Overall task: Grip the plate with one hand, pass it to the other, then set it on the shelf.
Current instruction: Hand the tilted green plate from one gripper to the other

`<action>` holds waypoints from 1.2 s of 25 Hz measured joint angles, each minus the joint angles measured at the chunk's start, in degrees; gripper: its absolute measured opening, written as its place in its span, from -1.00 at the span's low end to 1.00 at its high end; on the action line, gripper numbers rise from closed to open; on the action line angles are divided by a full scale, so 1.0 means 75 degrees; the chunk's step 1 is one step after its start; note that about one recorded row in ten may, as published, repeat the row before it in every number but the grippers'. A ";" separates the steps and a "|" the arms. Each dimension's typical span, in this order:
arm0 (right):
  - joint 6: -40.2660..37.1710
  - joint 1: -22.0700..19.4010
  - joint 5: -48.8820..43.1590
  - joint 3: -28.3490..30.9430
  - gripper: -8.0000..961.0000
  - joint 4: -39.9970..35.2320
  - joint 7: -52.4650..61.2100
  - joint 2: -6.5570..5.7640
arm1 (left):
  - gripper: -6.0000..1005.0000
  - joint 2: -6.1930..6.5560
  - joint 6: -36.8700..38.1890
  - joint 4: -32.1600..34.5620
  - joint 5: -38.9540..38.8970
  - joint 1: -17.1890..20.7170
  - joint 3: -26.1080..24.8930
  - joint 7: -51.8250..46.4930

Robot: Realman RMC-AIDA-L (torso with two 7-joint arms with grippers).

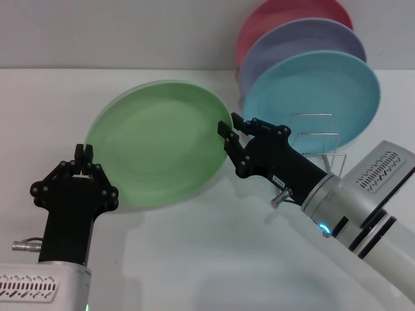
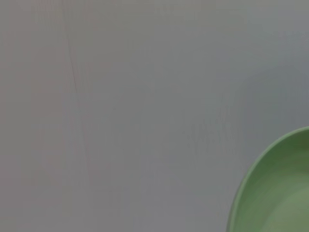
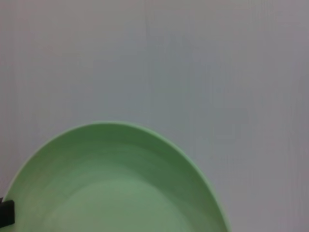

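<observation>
Both grippers meet the plate I'm watching: right gripper fingers pinch its rim, left gripper fingers look narrow at the opposite edge, above the table.

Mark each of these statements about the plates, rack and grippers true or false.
1. The light-green plate sits in the wire rack. False: it is tilted up between the two grippers, to the left of the rack.
2. The right gripper is at the green plate's right rim. True.
3. The left gripper is reaching into the rack. False: it is at the green plate's left rim, far from the rack.
4. The turquoise plate stands in front of the lavender plate. True.
5. Only two plates stand upright at the back. False: there are three, the pink plate being rearmost.
</observation>
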 joint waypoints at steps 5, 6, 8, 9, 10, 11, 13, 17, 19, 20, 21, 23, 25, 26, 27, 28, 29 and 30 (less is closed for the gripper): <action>0.0011 0.0007 0.0000 0.0000 -0.58 0.0000 0.0004 0.0000 | -0.86 0.0000 -0.0020 0.0000 0.0000 0.0000 0.0000 0.0000; 0.0012 0.0011 0.0000 0.0000 -0.59 0.0000 0.0005 0.0000 | -0.85 0.0000 -0.0020 0.0000 0.0000 -0.0001 0.0000 0.0000; 0.0028 0.0022 0.0000 0.0000 -0.60 0.0000 0.0004 0.0000 | -0.85 0.0000 -0.0020 -0.0001 0.0001 -0.0006 0.0000 0.0001; 0.0066 0.0042 0.0000 0.0000 -0.61 -0.0001 0.0003 0.0001 | -0.85 0.0000 -0.0020 -0.0003 0.0000 -0.0009 0.0000 0.0004; 0.0066 0.0042 0.0000 0.0000 -0.62 -0.0001 0.0003 0.0001 | -0.85 0.0000 -0.0021 -0.0005 -0.0002 -0.0010 0.0000 0.0006; 0.0081 0.0050 0.0000 0.0000 -0.63 0.0000 0.0003 0.0003 | -0.84 0.0000 -0.0020 -0.0008 -0.0005 -0.0010 0.0000 0.0009; 0.0096 0.0063 0.0000 0.0000 -0.64 0.0000 0.0003 0.0006 | -0.84 0.0000 -0.0021 -0.0012 -0.0007 -0.0012 0.0000 0.0010; 0.0106 0.0065 0.0000 0.0014 -0.66 0.0000 -0.0001 0.0010 | -0.83 0.0000 -0.0028 -0.0013 -0.0011 -0.0012 0.0000 0.0012; 0.0107 0.0064 0.0000 0.0026 -0.66 0.0000 -0.0007 0.0011 | -0.82 0.0001 -0.0028 -0.0013 -0.0011 -0.0012 0.0000 0.0012; 0.0108 0.0062 0.0000 0.0043 -0.67 0.0000 -0.0014 0.0012 | -0.82 0.0000 -0.0028 -0.0013 -0.0012 -0.0012 0.0000 0.0012; 0.0108 0.0056 0.0000 0.0061 -0.67 0.0000 -0.0019 0.0012 | -0.82 0.0001 -0.0028 -0.0013 -0.0012 -0.0013 0.0000 0.0012; 0.0108 0.0048 0.0000 0.0091 -0.68 0.0000 -0.0032 0.0012 | -0.81 0.0000 -0.0028 -0.0018 -0.0012 -0.0019 0.0000 0.0012; 0.0108 0.0045 0.0000 0.0096 -0.69 -0.0001 -0.0034 0.0012 | -0.81 0.0000 -0.0028 -0.0023 -0.0011 -0.0029 0.0000 0.0012; 0.0108 0.0045 0.0000 0.0096 -0.69 -0.0001 -0.0034 0.0012 | -0.81 0.0000 -0.0031 -0.0023 -0.0012 -0.0033 0.0000 0.0012; 0.0109 0.0043 0.0000 0.0096 -0.70 -0.0001 -0.0035 0.0012 | -0.80 0.0000 -0.0038 -0.0024 -0.0012 -0.0039 -0.0001 0.0012; 0.0109 0.0043 0.0000 0.0096 -0.70 -0.0001 -0.0035 0.0012 | -0.80 0.0000 -0.0059 -0.0024 -0.0012 -0.0047 -0.0005 0.0012; 0.0113 0.0043 0.0000 0.0095 -0.70 0.0000 -0.0036 0.0012 | -0.80 0.0000 -0.0066 -0.0026 -0.0012 -0.0050 -0.0007 0.0012; 0.0123 0.0045 0.0000 0.0096 -0.70 0.0003 -0.0037 0.0013 | -0.80 0.0001 -0.0086 -0.0034 -0.0011 -0.0058 -0.0011 0.0012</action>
